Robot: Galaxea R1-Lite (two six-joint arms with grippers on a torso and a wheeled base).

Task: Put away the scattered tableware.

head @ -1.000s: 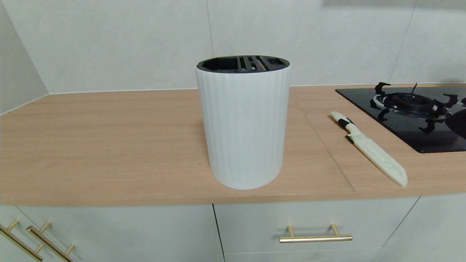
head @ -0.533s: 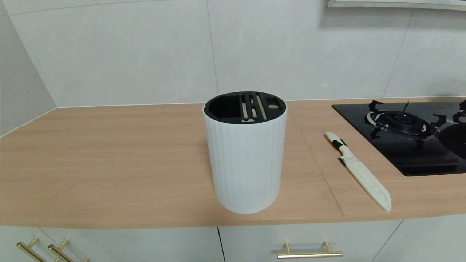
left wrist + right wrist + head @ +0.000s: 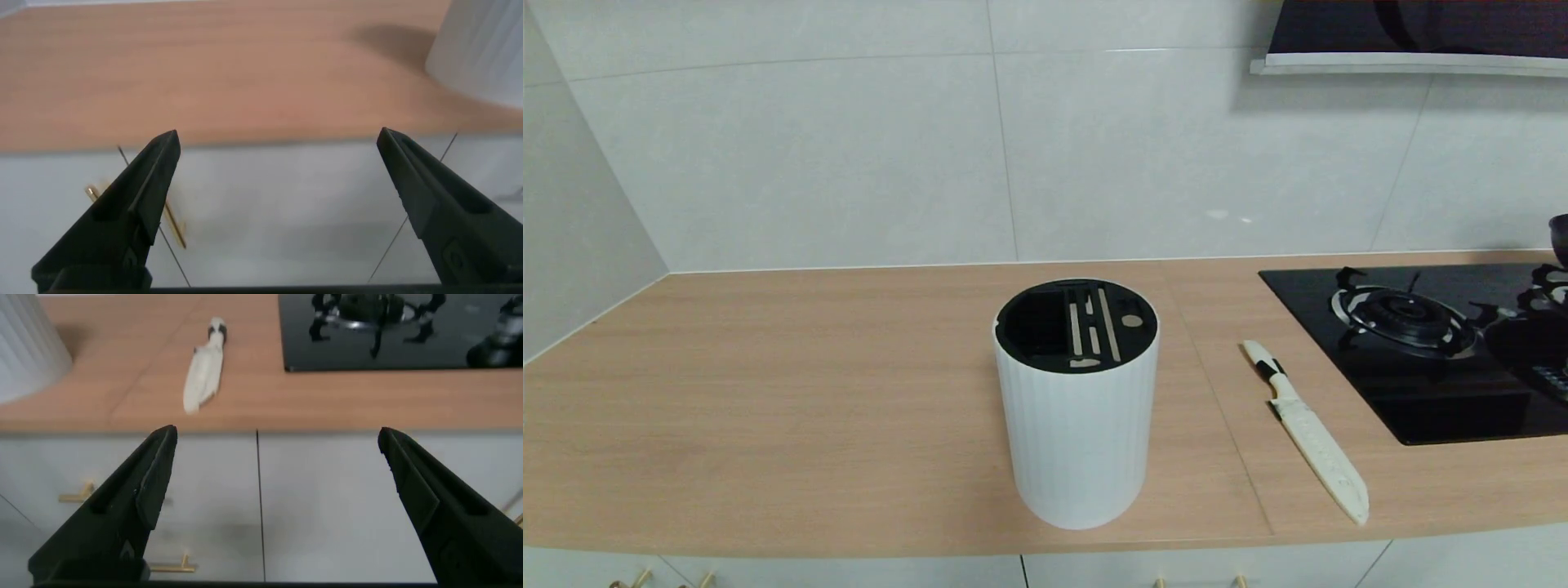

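Bright and even, lit softly from overhead. Faint sheen on the wall tiles (image 3: 1223,217), dull reflections in the black hob (image 3: 1437,408), soft shadow beside the white holder (image 3: 1078,433) on the counter (image 3: 768,392)

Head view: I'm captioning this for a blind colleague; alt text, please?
A white ribbed knife holder with a black slotted top stands on a wooden counter. A white knife lies to its right, between it and a black gas hob.

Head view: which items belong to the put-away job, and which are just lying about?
Job:
- knife, lying flat on the countertop
- white slotted holder, upright, to the knife's left

Just there:
- gas hob
- range hood
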